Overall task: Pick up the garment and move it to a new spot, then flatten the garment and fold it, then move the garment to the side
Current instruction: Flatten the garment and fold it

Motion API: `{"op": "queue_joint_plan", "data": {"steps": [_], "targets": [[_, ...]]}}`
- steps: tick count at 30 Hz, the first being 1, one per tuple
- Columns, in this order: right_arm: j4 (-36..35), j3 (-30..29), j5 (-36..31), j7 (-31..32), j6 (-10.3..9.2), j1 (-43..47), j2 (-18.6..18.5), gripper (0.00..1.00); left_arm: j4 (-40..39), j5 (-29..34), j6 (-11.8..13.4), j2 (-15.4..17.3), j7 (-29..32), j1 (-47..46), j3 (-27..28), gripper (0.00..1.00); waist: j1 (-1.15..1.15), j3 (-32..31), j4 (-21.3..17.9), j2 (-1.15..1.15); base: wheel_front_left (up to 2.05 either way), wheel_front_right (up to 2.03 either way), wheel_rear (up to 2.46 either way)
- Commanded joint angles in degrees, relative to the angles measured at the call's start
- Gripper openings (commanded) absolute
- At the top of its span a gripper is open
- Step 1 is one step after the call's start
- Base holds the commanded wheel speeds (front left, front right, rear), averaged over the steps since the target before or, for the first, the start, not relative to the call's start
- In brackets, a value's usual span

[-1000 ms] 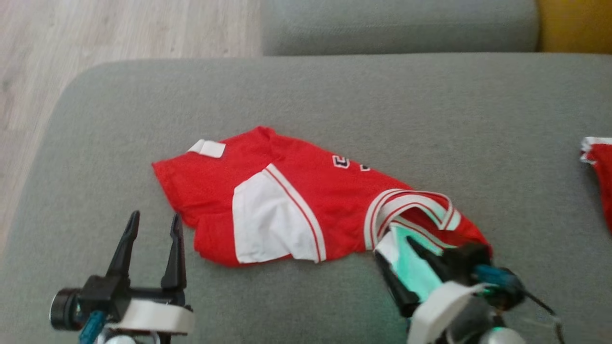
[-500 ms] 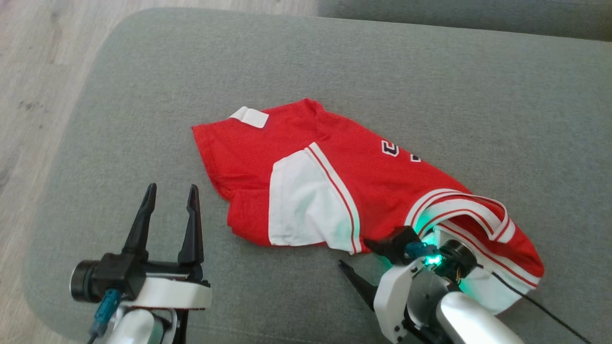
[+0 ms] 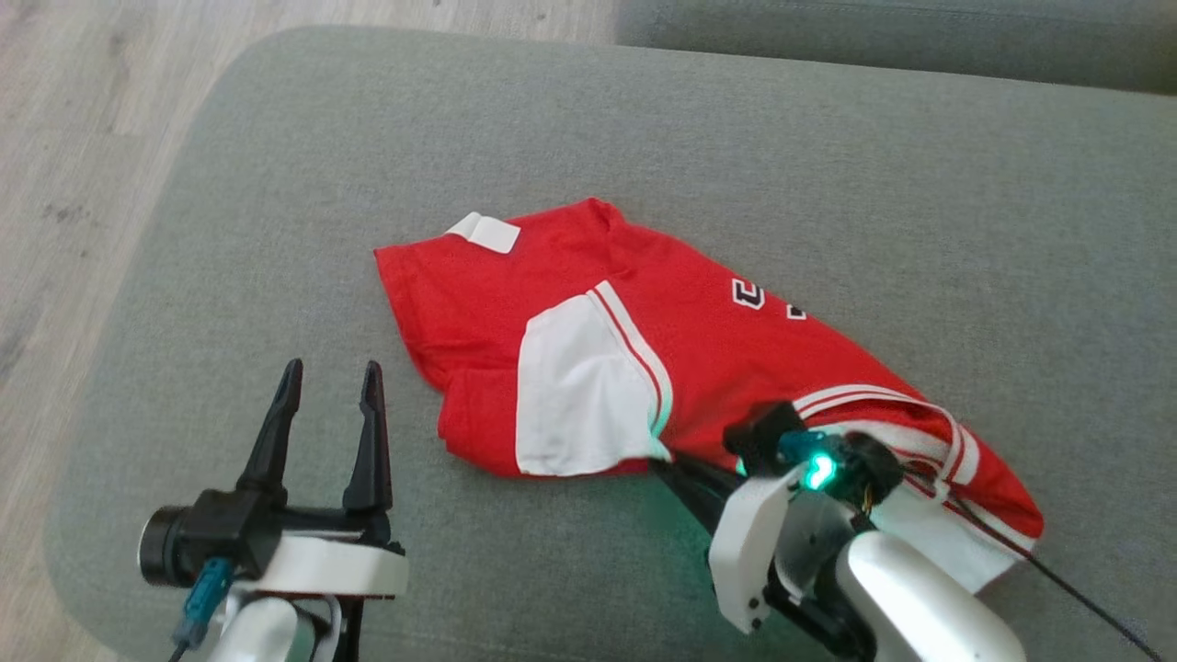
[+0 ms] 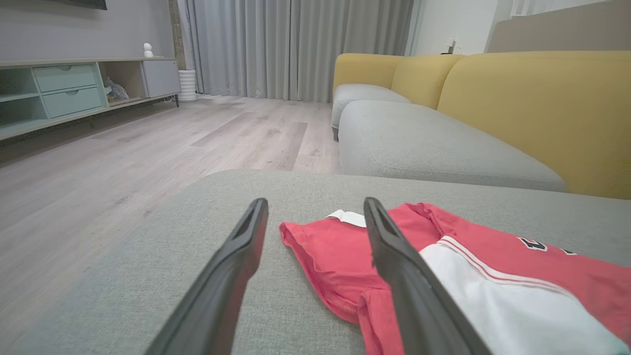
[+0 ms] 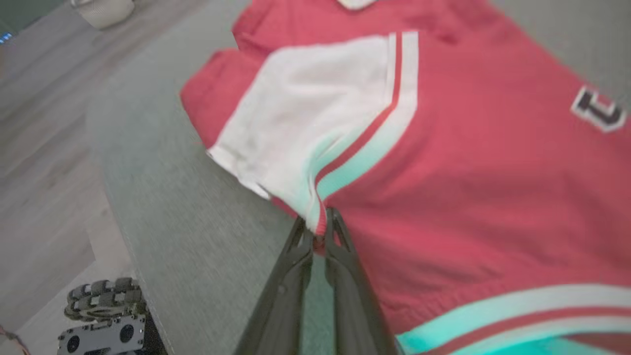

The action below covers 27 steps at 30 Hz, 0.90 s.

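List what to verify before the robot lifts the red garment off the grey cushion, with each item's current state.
1. Right pincer shut on the garment: ok, its jaws pinch an edge of the fabric.
2. Number of layers caught in that pinch: cannot tell.
3. Left pincer open and apart from the fabric: ok.
4. Garment lying wholly on the cushion: ok.
5. Bare cushion beyond the garment for a new spot: ok.
6. Garment flat enough to fold: not ok, it lies bunched and creased.
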Motion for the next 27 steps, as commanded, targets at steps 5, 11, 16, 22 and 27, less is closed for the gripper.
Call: {"op": "queue_joint_plan", "data": {"steps": [5, 11, 16, 22, 27], "targets": [[-10.1, -3.0, 0.6, -0.3, -0.03, -2.5, -0.8, 0.0, -1.7, 0.9, -0.5, 0.5, -0.5, -1.2, 3.0, 1.0, 0.0, -0.8, -1.2, 0.0, 0.0, 0.0, 0.0], [-10.4, -13.4, -0.9, -0.5, -0.03, -6.6, -0.2, 0.0, -2.3, 1.3, -1.1, 0.1, -0.5, -1.8, 3.2, 1.0, 0.0, 0.7, -1.1, 0.0, 0.0, 0.0, 0.0], [-3.8, -26.3, -2.5, -2.2, -0.03, -11.2, 0.7, 0.0, -2.2, 1.5, -1.8, -0.4, -0.6, -2.8, 3.1, 1.0, 0.0, 3.0, 0.3, 0.0, 0.0, 0.0, 0.0], [4.7, -39.7, -2.2, -4.4, -0.03, -14.5, 1.2, 0.0, -1.9, 1.8, -2.6, -1.2, -0.6, -4.0, 3.2, 1.0, 0.0, 5.4, 2.0, 0.0, 0.0, 0.0, 0.0], [12.4, -48.5, -0.6, -7.0, -0.03, -16.4, 1.5, 1.0, -1.5, 2.2, -3.4, -2.0, -0.6, -4.8, 3.6, 1.0, 0.0, 6.7, 2.5, 0.0, 0.0, 0.0, 0.0]]}}
